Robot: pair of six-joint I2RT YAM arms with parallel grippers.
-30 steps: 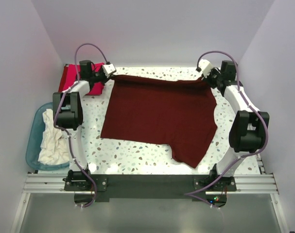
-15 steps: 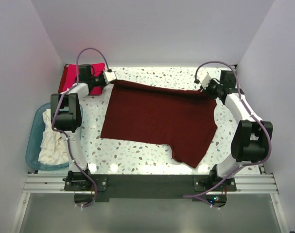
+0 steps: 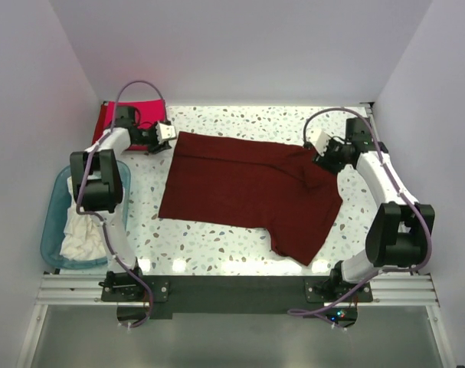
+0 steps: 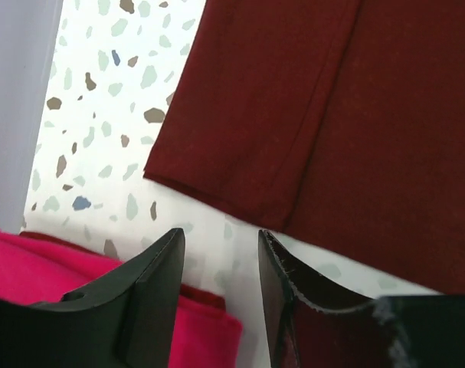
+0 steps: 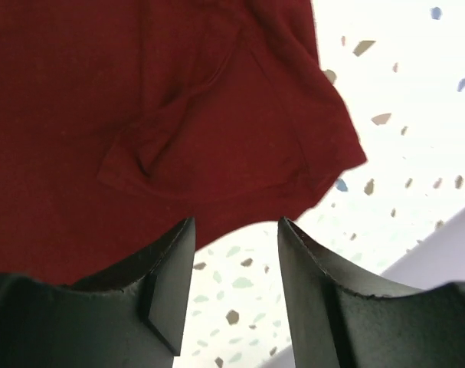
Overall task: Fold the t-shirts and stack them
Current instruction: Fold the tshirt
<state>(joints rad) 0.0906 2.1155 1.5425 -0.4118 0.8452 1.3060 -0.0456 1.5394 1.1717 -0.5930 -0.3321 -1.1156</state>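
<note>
The dark maroon t-shirt [image 3: 247, 188] lies spread on the speckled table, one sleeve pointing to the near edge. Its far right corner [image 5: 178, 115] is rumpled. My left gripper [image 3: 168, 135] sits just off the shirt's far left corner [image 4: 293, 115], open and empty [image 4: 221, 245]. My right gripper [image 3: 319, 149] stands at the far right corner, also open with nothing between its fingers [image 5: 236, 230]. A folded crimson-red t-shirt [image 3: 112, 123] rests at the back left, partly under the left arm [image 4: 33, 268]. White t-shirts [image 3: 83, 226] are heaped in the tub.
The translucent blue plastic tub [image 3: 52, 230] stands on the table's left side beside the left arm. White walls close in the back and both sides. Speckled table [image 3: 217, 245] shows in front of the maroon shirt.
Both grippers have opened and let go of the maroon shirt's far edge, which was held raised and now lies on the table. Both arms have dropped lower and shifted slightly toward me.
</note>
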